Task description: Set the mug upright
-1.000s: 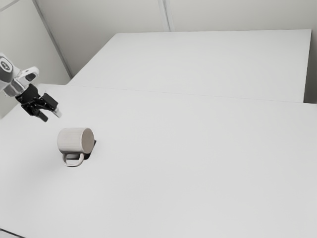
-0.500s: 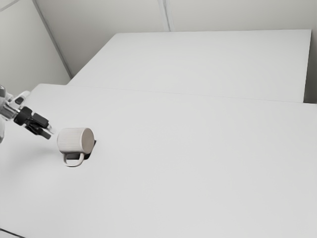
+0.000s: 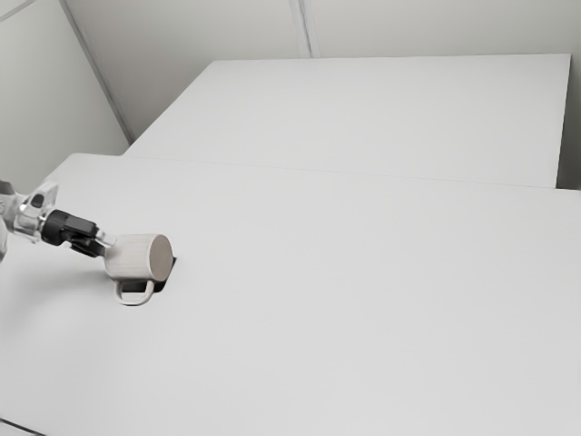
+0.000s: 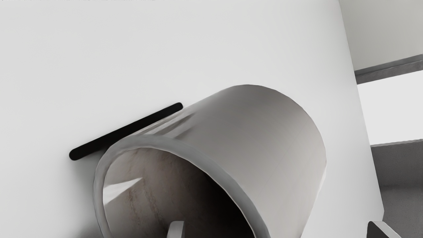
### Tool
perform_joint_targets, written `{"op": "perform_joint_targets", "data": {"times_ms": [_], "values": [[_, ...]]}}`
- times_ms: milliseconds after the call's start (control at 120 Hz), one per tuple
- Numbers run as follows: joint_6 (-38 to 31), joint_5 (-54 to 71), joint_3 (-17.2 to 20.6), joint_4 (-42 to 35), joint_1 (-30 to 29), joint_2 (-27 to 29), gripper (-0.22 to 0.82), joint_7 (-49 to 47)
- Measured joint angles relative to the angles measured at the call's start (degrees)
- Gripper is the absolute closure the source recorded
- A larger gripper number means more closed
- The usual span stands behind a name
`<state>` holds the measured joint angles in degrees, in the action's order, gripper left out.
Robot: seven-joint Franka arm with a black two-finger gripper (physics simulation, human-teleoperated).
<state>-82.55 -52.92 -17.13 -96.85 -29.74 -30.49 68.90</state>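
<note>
The light beige mug [image 3: 132, 258] lies on its side on the white table, its handle [image 3: 134, 296] toward the exterior view's bottom. My gripper [image 3: 106, 243] is at the mug's end on the exterior view's left, its tips close against that end. In the wrist view the mug [image 4: 264, 142] has its open mouth facing my hand. The gripper [image 4: 278, 229] is open there: one fingertip [image 4: 175, 229] appears in front of or inside the mouth, the other stands outside the mug's wall. Whether either finger touches the mug cannot be told.
A thin dark strip [image 4: 125, 132] lies along the mug on the table [image 4: 82, 59]. The table's edge runs past the mug on the side of the outer finger. A second white surface [image 3: 381, 113] stands behind the table, and a dark line crosses the exterior view's lower left corner.
My gripper has come down and then over toward the exterior view's right, up to the mug's end. The hand has tilted flatter. The mug lies as before.
</note>
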Motion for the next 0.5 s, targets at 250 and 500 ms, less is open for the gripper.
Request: {"op": "perform_joint_targets", "data": {"times_ms": [250,500], "values": [[3.0,-2.8,1.0,-0.8,-0.5,-0.8,0.31,-1.3],[4.3,-3.8,1.0,-0.8,-0.5,-0.8,0.63,-2.5]]}}
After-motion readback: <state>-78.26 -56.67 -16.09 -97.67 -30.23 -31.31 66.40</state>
